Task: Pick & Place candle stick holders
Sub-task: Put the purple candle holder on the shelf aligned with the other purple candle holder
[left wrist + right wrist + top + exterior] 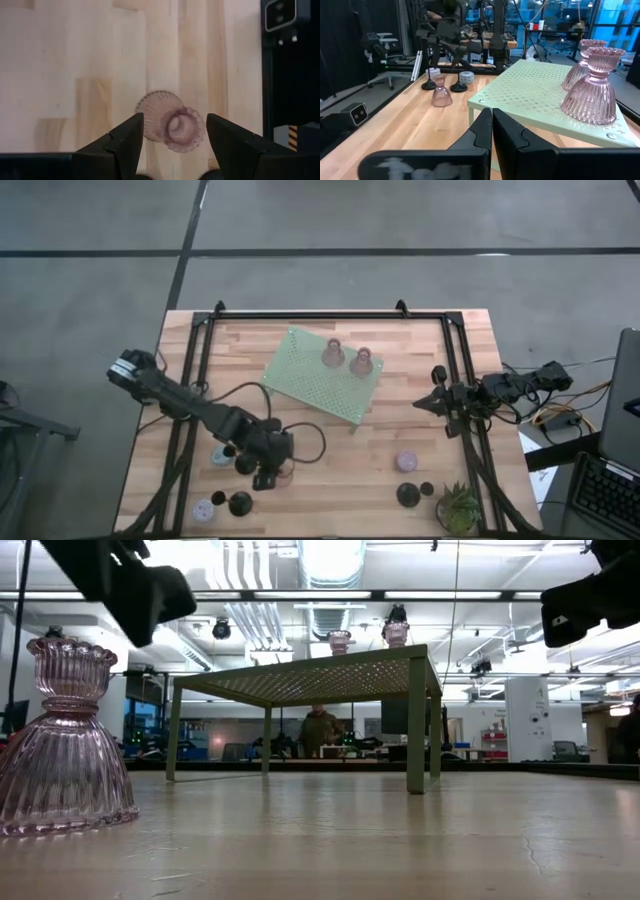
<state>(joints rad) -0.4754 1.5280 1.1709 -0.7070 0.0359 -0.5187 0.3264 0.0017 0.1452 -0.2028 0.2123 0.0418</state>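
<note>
From the left, I had the left gripper [268, 476] poised straight above a pink glass holder [172, 125] standing on the bench [320, 470] near the front-left, its fingers [122, 145] spread apart either side of the cup and nothing yet between them. Around it sat two black holders [240, 503] and two squat holders, one lavender and one pale blue, close enough that I judged a wide descent could clip one. The bigger worry was the glass itself: the holder appeared slightly off-centre between the fingers, so closing might shove it sideways or tip it rather than seat it, and ribbed glass looked likely to slip. Moving right, the pale green stand [322, 375] in the middle already carried two pink holders [362, 361] near its far edge; setting a third beside them could knock one over if I came in low. Further right, another lavender holder [406, 462] and a black holder [408, 495] waited beside the potted plant [459, 508]. The right gripper [428, 403] hung at the right edge, fingers pressed together, empty.
</note>
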